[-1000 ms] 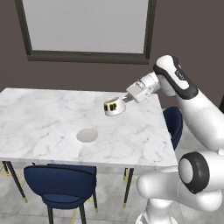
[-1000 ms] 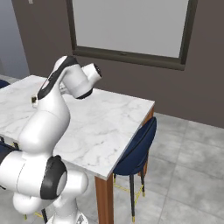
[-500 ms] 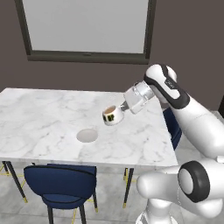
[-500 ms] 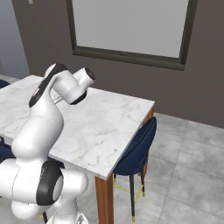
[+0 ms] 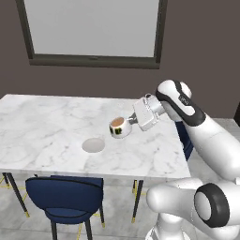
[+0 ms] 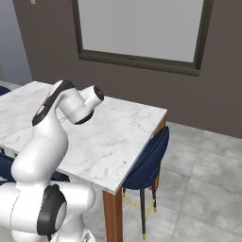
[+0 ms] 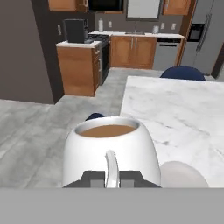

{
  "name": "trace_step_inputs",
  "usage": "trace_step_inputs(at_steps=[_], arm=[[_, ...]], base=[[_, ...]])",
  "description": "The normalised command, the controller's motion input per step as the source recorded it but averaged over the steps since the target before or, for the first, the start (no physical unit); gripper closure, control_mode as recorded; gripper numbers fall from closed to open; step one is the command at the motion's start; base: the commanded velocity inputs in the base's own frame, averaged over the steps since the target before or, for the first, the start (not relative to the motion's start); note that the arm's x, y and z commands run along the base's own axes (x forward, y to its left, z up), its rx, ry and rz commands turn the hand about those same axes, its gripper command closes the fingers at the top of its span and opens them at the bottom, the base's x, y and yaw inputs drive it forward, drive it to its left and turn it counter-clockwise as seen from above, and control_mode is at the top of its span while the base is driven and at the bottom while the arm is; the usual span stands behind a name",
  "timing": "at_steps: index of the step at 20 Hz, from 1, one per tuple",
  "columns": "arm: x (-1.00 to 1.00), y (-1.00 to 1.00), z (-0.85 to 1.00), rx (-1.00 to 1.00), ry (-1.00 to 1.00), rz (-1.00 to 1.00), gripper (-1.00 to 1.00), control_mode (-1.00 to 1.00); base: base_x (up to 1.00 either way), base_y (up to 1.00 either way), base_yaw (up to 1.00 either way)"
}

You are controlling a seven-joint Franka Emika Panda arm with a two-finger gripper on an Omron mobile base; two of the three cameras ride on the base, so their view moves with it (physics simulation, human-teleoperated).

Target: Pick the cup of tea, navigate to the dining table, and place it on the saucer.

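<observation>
- The dining table (image 5: 56, 126) spans the left base view, its marble top bare apart from the saucer; nothing stands between cup and dish.
- The window (image 5: 91, 28) sits on the dark wall at 12 o'clock behind the table, well clear of the work.
- Blue chairs are tucked at the table's edges: one chair (image 5: 65, 199) at 6 o'clock under the near edge in the left base view, another at the end by the robot (image 6: 147, 163) in the right base view. Both sit below the tabletop and likely won't obstruct the arm.
- A kitchen counter (image 7: 81, 68) with wooden drawers shows far off at 11 o'clock in the hand view, out of play.
- The gripper (image 5: 133, 120) is clenched on the cup's handle, jaws pressed against either side of it as the hand view shows.
- The cup of tea (image 5: 119, 127) hangs above the tabletop, tilted slightly, at about 2 o'clock from the saucer and near it but not over it.
- The saucer (image 5: 93, 146) lies flat on the marble at roughly 7 o'clock from the cup.
- Risk: the cup is nearly full, so I judge a sharp move or added tilt could slop tea out.
- Risk: lowering before the cup is centred could land it on the saucer's rim and tip it.
</observation>
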Motion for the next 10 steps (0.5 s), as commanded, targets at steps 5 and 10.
trace_step_inputs(at_steps=[5, 10], arm=[[0.04, 0.0, -0.1, 0.25, -0.08, 0.0, 1.0, -1.0], [0.24, 0.0, -0.19, 0.2, -0.02, -0.03, 1.0, -1.0]], base=[[0.0, 0.0, 0.0], [0.0, 0.0, 0.0]])
